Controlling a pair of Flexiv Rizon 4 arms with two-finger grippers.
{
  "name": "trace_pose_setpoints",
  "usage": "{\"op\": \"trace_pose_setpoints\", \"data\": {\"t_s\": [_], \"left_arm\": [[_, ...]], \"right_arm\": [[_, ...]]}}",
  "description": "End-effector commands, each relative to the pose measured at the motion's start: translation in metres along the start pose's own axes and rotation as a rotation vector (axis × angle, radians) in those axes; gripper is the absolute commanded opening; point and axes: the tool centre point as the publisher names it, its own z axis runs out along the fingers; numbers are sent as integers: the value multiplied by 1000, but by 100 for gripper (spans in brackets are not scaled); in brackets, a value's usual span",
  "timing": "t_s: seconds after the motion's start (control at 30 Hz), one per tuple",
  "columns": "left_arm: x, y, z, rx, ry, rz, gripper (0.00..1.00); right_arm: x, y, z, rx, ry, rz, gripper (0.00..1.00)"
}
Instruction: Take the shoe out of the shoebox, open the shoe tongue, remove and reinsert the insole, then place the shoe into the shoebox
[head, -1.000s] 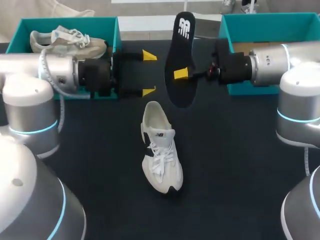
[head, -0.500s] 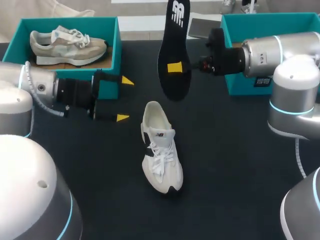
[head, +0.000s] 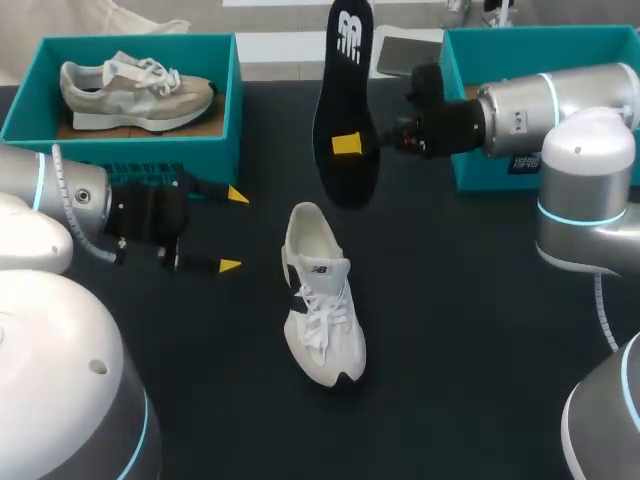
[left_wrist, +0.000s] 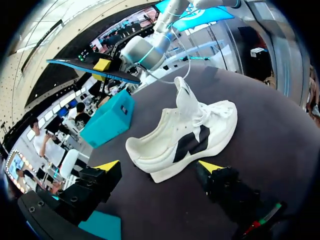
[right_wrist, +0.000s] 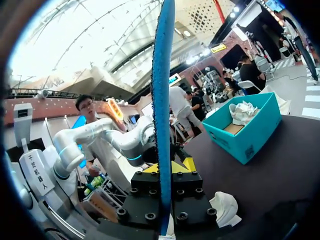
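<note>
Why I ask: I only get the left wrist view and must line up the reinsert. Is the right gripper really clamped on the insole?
Observer: Yes. The right wrist view shows the insole edge-on between the fingers of the right gripper, both touching it.
Operator: Where does it hang relative to the shoe?
Observer: In the head view its lower end appears just past the heel end of the white shoe, offset to the robot's right.
Operator: Is the left shoebox free?
Observer: No. The head view shows a beige shoe lying in the left shoebox.
</note>
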Motion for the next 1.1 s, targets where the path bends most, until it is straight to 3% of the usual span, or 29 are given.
{"op": "trace_pose_setpoints", "data": {"t_s": [0.03, 0.3, 0.7, 1.1], "left_arm": [[5, 1, 12, -52, -9, -55, 100], [13, 2, 28, -76, -27, -148, 100], [15, -2, 47, -93, -47, -202, 100], [15, -3, 63, -87, -40, -210, 100]], "right_arm": [[-27, -4, 15, 25, 39, -37, 0], [-48, -21, 32, 48, 61, -55, 0], [-49, -45, 72, -8, 91, -48, 0], [-49, -46, 72, 0, 79, -54, 0]]}}
